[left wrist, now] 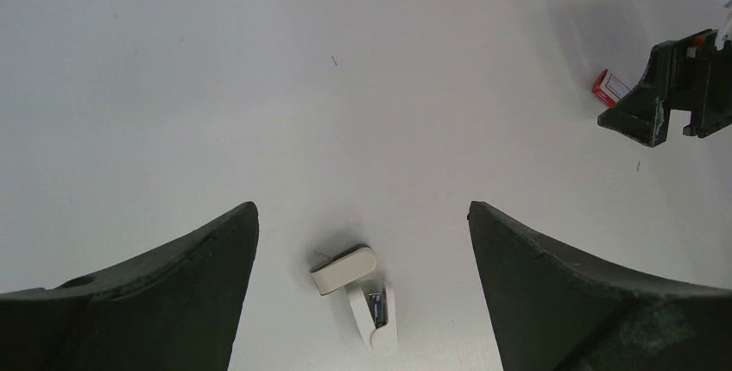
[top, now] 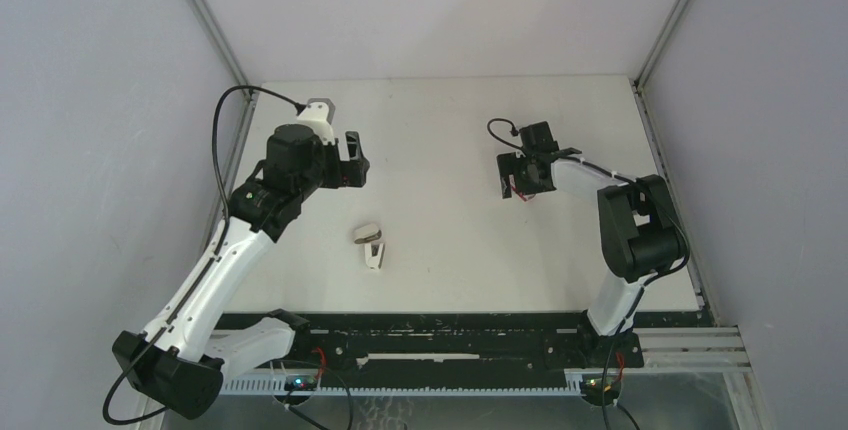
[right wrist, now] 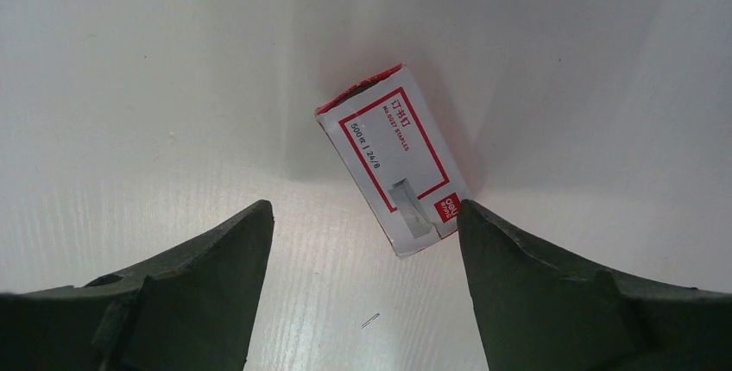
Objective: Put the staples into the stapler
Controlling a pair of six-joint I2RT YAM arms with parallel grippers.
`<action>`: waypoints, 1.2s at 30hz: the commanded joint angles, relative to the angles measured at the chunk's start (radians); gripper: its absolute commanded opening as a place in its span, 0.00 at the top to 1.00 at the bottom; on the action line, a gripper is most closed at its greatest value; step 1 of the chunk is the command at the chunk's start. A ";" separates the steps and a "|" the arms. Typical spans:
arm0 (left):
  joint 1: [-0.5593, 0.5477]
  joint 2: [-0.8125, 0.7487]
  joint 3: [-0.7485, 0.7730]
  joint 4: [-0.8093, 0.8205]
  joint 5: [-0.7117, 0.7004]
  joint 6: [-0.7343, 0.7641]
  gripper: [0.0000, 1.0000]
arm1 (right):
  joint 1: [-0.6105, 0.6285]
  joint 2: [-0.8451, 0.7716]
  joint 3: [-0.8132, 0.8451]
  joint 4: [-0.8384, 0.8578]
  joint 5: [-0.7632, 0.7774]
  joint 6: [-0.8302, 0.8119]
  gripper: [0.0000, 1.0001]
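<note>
the left gripper point(top: 357, 160) hangs over the white table point(top: 440, 120) on its 9 o'clock side, jaws spread wide and holding nothing. the stapler point(top: 371, 246) lies on the table at about 5 o'clock from that gripper, near the middle and well apart from both arms. it is swung open, top and base splayed in a v. the right gripper point(top: 521, 176) sits low on the 3 o'clock side, jaws wide, gripping nothing. the red-and-white box point(right wrist: 393, 168) lies flat and skewed just ahead of its fingers point(right wrist: 552, 302), one corner right beside one of them; whether they touch i cannot tell. a tiny metal sliver point(right wrist: 370, 321) lies at 6 o'clock from the box.
</note>
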 commanded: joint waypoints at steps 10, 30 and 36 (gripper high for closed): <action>0.000 -0.025 -0.033 0.025 -0.035 0.026 0.05 | -0.015 -0.003 0.110 -0.060 0.004 -0.037 0.16; -0.001 -0.027 -0.035 0.024 -0.024 0.025 0.05 | -0.031 0.097 0.209 -0.189 -0.128 -0.062 0.15; -0.002 -0.025 -0.035 0.024 -0.021 0.023 0.05 | -0.008 0.078 0.192 -0.199 -0.153 -0.065 0.18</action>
